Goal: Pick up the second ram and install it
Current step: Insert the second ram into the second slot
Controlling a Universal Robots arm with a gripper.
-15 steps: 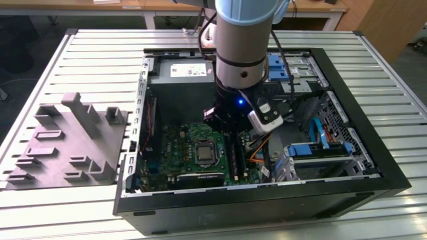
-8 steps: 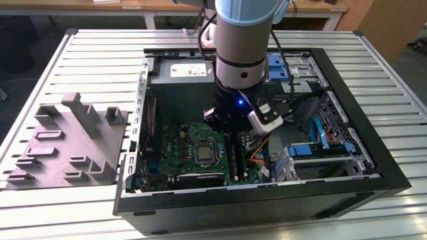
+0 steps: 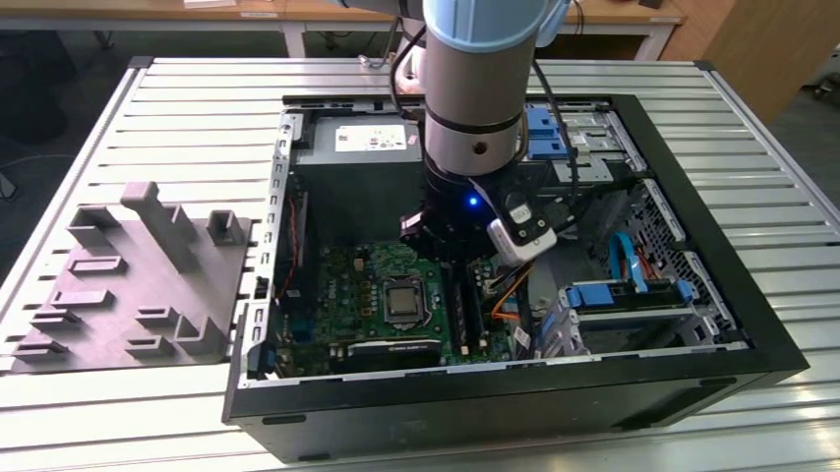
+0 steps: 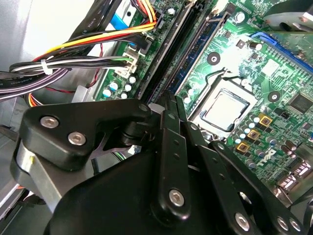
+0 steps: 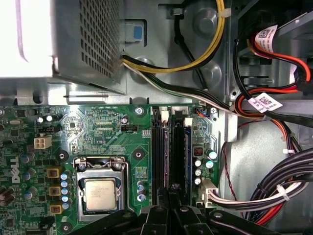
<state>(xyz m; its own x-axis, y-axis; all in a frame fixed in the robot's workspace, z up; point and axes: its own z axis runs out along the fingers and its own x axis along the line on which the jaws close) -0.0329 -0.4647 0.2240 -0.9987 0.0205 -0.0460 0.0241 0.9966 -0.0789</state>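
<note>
Black jointed-link gripper (image 4: 171, 100), nearest lens in second wrist view, hanging low over green motherboard (image 4: 254, 63). Fingers (image 4: 168, 128) sitting narrow, nearly together; gripping vs pressing: cannot tell. Task item, second ram (image 4: 198, 46), thin long bluish-green board w/ dark chips, standing on edge among long black slots (image 4: 168, 58), running out from tips, beside silver CPU (image 4: 222, 110). Step, by judgement: seating in slot, calling for board square to slot and even pressure. Labels: white tags (image 5: 264, 103) on cables, white sticker (image 3: 374, 138) on PSU; print not being quoted.
</note>
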